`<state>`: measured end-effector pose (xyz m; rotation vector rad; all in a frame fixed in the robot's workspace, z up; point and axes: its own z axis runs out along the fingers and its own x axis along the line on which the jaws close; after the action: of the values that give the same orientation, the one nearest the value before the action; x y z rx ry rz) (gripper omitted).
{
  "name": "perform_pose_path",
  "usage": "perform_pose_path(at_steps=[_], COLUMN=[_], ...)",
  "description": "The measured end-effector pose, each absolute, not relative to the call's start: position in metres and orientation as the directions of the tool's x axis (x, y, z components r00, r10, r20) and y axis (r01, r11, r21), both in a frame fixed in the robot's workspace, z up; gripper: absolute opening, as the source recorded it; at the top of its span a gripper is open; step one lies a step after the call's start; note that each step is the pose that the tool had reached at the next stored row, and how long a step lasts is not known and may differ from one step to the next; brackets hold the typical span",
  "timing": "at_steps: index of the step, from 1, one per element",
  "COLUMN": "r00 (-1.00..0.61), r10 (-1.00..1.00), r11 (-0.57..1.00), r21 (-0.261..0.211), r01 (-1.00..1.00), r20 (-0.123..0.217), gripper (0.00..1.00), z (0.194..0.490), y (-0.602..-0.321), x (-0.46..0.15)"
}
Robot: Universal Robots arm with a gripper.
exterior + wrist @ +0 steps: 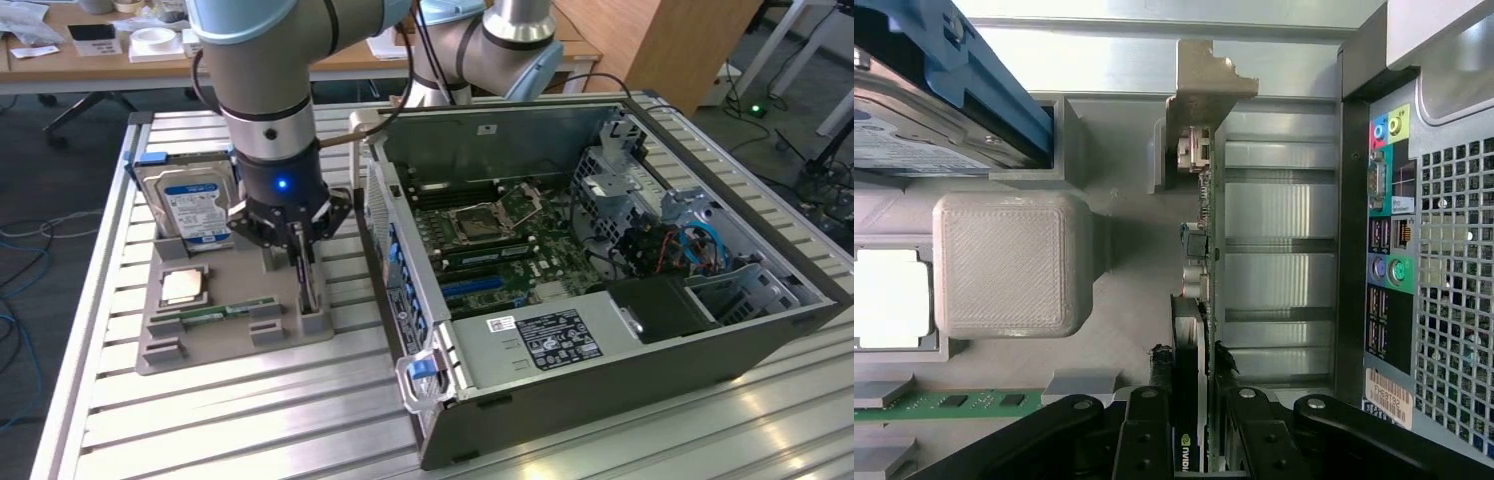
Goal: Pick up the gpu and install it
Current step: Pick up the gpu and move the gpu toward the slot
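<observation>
table (200,420): slatted aluminium, pale grey, bright glare on the near slats
far desk (80,62): wood top, papers (34,40) and a tape roll (154,38) on it
wooden cabinet (674,45): light wood, behind the table, exterior view's right
floor (34,160): grey; blue cables (11,335) trailing, exterior view's left

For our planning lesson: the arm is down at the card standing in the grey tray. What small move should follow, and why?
Probably a short straight lift. The fingers appear closed on both faces of the gpu, which stands on edge in a slot of the tray; a sideways pull might jam it.
</observation>
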<state>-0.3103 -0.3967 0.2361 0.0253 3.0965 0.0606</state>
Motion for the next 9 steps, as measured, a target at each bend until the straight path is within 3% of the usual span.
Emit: perform_pose_path(at_steps=[9], r00=[-0.999], r10=[0.017], r11=[0.999], r21=[0.039], r01=[0.015], r20=[-0.044], gripper=[0.26], z=[0.248], y=[-0.397], x=[-0.310])
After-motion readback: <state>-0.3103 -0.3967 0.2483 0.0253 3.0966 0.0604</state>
